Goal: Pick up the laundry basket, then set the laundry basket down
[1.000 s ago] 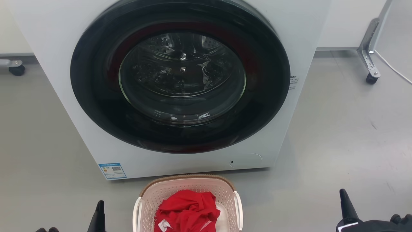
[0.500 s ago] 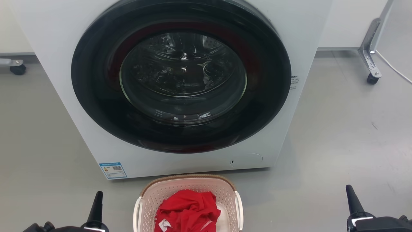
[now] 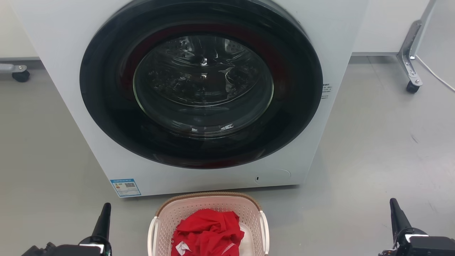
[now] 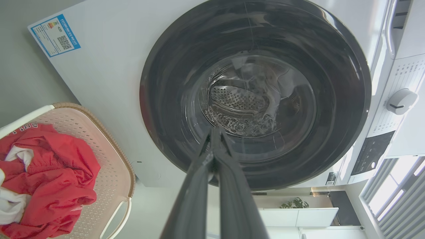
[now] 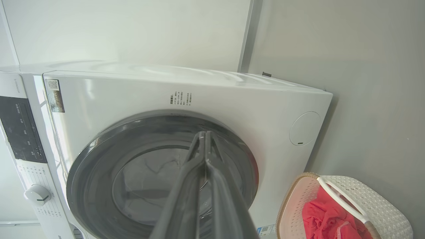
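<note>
The laundry basket (image 3: 188,210) stands on the grey floor at the bottom middle of the head view, just in front of the washing machine. It is pale pink-cream with perforated walls, a brown woven-look rim and white side handles (image 3: 265,227), and red clothing (image 3: 208,231) lies inside. My left gripper (image 3: 105,209) is to the basket's left and my right gripper (image 3: 394,206) far to its right, both shut, empty and apart from it. The basket (image 4: 113,172) is at the lower left of the left wrist view, and the basket (image 5: 382,205) is at the lower right of the right wrist view.
A white front-loading washing machine (image 3: 320,53) with a closed dark round door (image 3: 201,83) rises right behind the basket. A castor leg (image 3: 410,76) stands at the right rear and another castor (image 3: 19,74) at the left rear. Open grey floor (image 3: 373,149) lies on both sides.
Both grippers have risen further into the head view; the right one has also shifted rightward. The basket and its clothing stay put.
</note>
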Robot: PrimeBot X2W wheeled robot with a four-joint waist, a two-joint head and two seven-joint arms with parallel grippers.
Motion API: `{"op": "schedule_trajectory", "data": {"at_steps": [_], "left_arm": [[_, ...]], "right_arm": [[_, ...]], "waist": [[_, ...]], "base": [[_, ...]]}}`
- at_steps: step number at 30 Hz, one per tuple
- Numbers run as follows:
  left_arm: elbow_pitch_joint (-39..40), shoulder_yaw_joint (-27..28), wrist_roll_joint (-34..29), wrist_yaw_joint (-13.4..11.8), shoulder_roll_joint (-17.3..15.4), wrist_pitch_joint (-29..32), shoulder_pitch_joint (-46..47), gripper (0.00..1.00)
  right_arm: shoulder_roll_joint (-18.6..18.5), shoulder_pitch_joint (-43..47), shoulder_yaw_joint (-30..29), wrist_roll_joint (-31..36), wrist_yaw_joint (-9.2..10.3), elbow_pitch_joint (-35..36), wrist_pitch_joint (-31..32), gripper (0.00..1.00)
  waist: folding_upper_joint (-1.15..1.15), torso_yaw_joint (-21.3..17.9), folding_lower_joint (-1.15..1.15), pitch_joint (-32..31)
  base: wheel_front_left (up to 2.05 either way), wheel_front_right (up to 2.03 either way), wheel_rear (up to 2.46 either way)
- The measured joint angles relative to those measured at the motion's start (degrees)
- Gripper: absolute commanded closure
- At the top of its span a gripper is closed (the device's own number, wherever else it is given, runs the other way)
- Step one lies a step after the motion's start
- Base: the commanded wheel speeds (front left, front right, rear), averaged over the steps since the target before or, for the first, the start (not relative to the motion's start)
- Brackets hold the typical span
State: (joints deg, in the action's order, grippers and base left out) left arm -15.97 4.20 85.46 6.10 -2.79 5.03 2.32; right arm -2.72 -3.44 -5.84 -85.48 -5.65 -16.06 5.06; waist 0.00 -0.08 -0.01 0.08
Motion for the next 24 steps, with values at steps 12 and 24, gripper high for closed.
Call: {"op": "schedule_trajectory", "data": {"at_steps": [12,24], "left_arm": [[-0.8,1.0,6.2,1.0,0.4,1.5,2.2,1.0],[-0.9,1.0,6.2,1.0,0.4,1.5,2.2,1.0]], "right_arm": [[0.2,-1.5,-1.7,-6.0,-1.16,-1.1,1.4,1.0],[0.2,-1.9,-1.7,-6.0,-1.16,-1.1,1.4,1.0]], "waist": [[0.0,0.1,0.0,0.0],[0.0,0.1,0.0,0.0]], "base": [[0.0,0.0,0.0],[0.0,0.0,0.0]]}}
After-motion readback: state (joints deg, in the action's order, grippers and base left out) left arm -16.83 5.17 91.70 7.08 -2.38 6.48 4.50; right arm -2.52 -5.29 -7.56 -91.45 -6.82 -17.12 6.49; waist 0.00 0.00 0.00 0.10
